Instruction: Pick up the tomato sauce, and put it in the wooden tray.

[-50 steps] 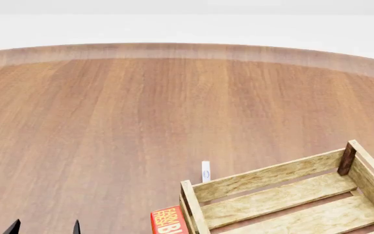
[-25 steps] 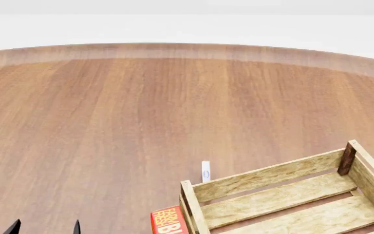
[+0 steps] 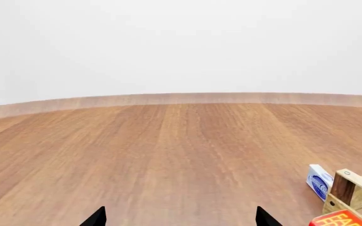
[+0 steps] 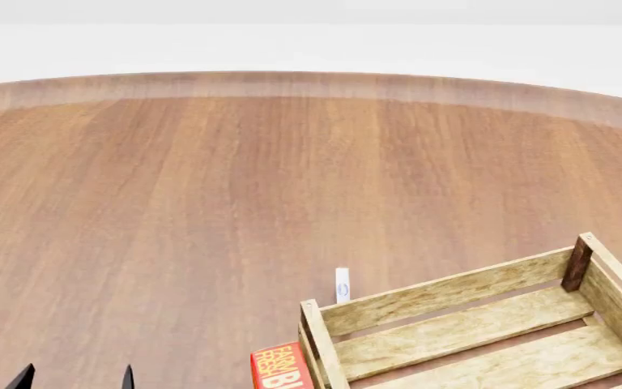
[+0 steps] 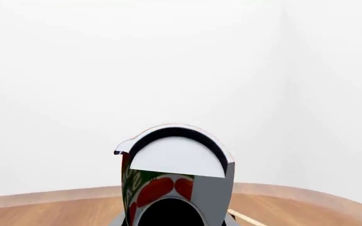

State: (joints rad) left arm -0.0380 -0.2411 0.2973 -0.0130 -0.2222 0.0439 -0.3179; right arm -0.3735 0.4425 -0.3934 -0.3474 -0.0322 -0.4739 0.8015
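The tomato sauce (image 5: 168,181), a can with a red and green label and a pale top, fills the middle of the right wrist view very close to the camera, raised above the table. My right gripper holds it; its fingers are hidden by the can, and it is out of the head view. The wooden tray (image 4: 440,300) stands at the near right of the table, and its corner post shows in the left wrist view (image 3: 343,186). My left gripper (image 3: 181,219) is open and empty, low at the near left in the head view (image 4: 74,378).
A red butter box (image 4: 279,369) stands against the tray's left end and also shows in the left wrist view (image 3: 341,220). A small white and blue box (image 4: 342,285) stands just beyond the tray's corner. The round wooden table (image 4: 236,178) stretches away to the far edge.
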